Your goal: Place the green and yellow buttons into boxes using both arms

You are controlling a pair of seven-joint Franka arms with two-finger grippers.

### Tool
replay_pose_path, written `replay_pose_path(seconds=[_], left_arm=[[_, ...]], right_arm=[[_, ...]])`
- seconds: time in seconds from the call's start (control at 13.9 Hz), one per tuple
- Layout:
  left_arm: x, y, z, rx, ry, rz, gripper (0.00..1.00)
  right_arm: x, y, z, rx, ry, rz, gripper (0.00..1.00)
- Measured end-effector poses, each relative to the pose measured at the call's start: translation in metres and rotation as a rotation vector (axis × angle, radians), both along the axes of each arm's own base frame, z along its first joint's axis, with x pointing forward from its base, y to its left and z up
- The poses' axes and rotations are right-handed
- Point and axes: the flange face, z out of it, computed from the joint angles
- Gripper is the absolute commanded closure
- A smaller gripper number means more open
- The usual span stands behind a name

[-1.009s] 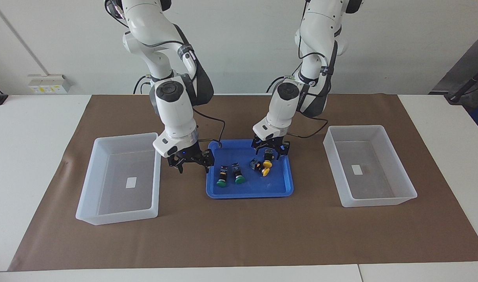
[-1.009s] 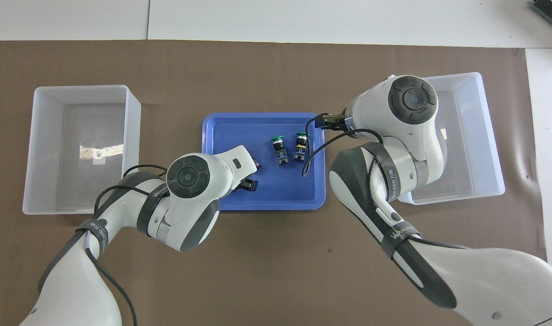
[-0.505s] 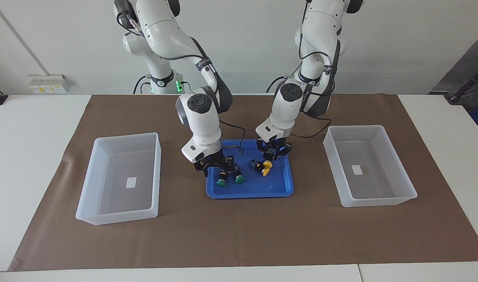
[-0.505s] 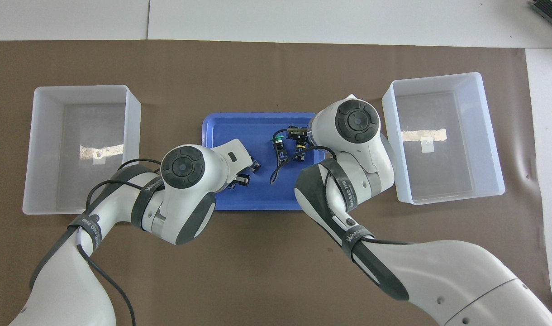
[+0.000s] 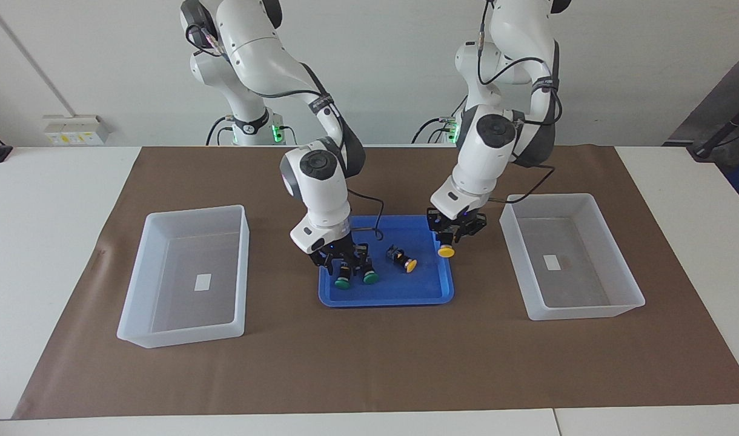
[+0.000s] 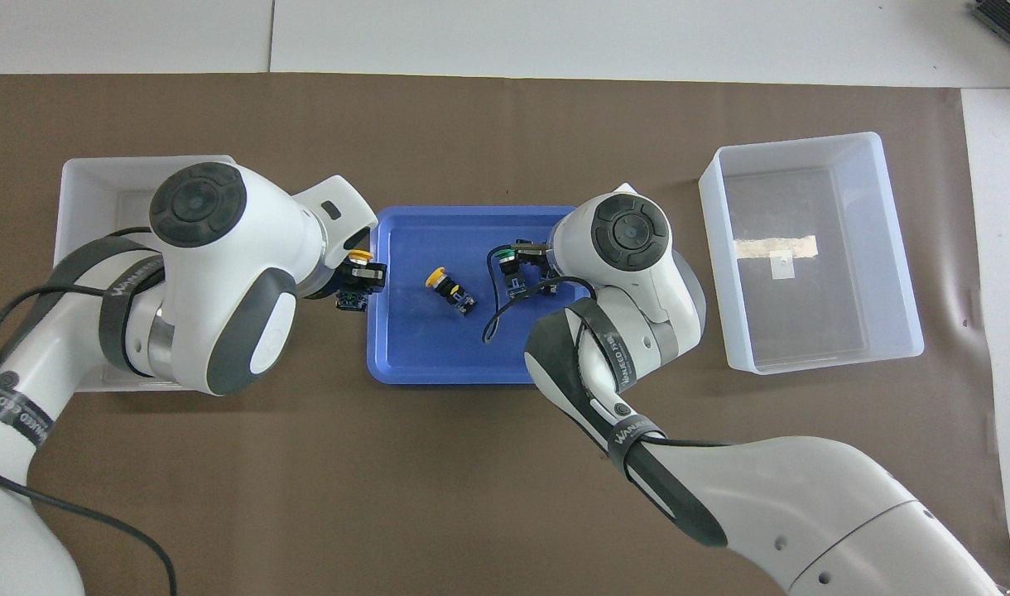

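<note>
**A:** Start with the left claw (image 5: 456, 232). It's clamped on a yellow button (image 5: 446, 251), cap pointing sideways, up in the air over the tray's edge.

**B:** And just to the side of that claw, toward its own arm's end, sits the nearest box (image 5: 587, 310). Nothing in it but a small label.

**A:** Right, so that button is lifted but not delivered. I'd call it mid-carry, with the drop yet to come.

**B:** Now the right claw (image 5: 344, 259). It's low in the blue tray (image 5: 430, 295), right down on the two green buttons (image 5: 343, 283) that lie side by side beneath it.

**A:** Has it closed on one?

**B:** Can't tell from here. The claw covers their dark bodies and only the green caps poke out. Nothing is lifted on that side.

**A:** Between the two claws there's a second yellow button (image 5: 403, 261), lying tilted on the tray floor, apart from both.

**B:** And well out from the right claw, toward its arm's end, the other box (image 5: 182, 331) is bare too, both boxes resting on the brown mat (image 5: 369, 363) over the surface.

**A:** So the score: no button boxed yet. One yellow in the air, three in the tray.

**B:** Early days by my reading. Four drops to make, the first yellow looking closest.
</note>
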Motion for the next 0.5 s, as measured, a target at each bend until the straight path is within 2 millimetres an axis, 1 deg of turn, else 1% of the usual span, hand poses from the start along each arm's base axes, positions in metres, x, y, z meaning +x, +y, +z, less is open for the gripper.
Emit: replay_pose_path(seconds=[0.07,0.14,0.22,0.29,0.36,0.43,0.5], left_arm=[[0.007,0.019,0.021,-0.001,0.023,0.033,1.00],[0.015,0.043,0.042,0.002,0.047,0.070,1.00],[0.022,0.069,0.057,0.004,0.060,0.112,1.00],[0.031,0.103,0.066,0.003,0.066,0.169,1.00],[0.037,0.138,0.067,0.001,0.068,0.224,1.00],[0.041,0.169,0.064,-0.001,0.071,0.275,1.00],[0.044,0.198,0.058,-0.003,0.071,0.321,1.00]], right_arm=[[0.000,0.000,-0.002,-0.002,0.002,0.001,0.37],[-0.001,0.000,-0.004,-0.004,0.006,0.001,0.39],[-0.001,0.000,-0.007,-0.006,0.009,0.001,0.43],[-0.002,0.000,-0.009,-0.008,0.013,0.003,0.51],[-0.003,0.002,-0.011,-0.009,0.016,0.006,0.77],[-0.005,0.004,-0.012,-0.011,0.019,0.010,1.00],[-0.007,0.007,-0.013,-0.011,0.019,0.015,1.00]])
